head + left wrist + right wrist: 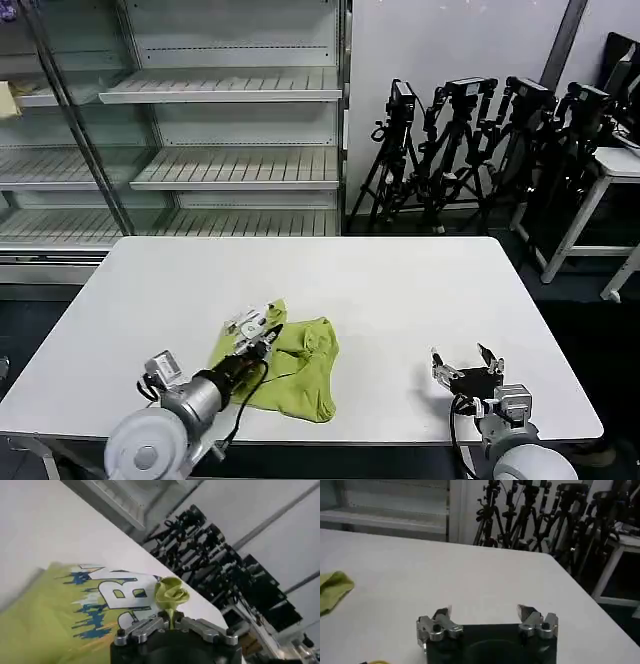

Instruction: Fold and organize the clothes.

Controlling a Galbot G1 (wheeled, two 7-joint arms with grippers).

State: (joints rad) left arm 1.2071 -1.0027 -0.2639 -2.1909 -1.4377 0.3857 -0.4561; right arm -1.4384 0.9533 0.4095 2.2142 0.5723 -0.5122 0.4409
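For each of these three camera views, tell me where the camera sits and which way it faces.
Head view: on the robot's head, facing forward and down at the white table; both arms show.
Left wrist view: on the left arm, behind the left gripper, shut on the lime yellow-green cotton T-shirt.
Right wrist view: behind the open right gripper, facing across the table.
All three share the shirt and black tripods.

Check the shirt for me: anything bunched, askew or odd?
Yes. The lime T-shirt lies crumpled, not flat, near the white table's front edge. The left gripper pinches a twisted wad of fabric. The right gripper is open, off the shirt.
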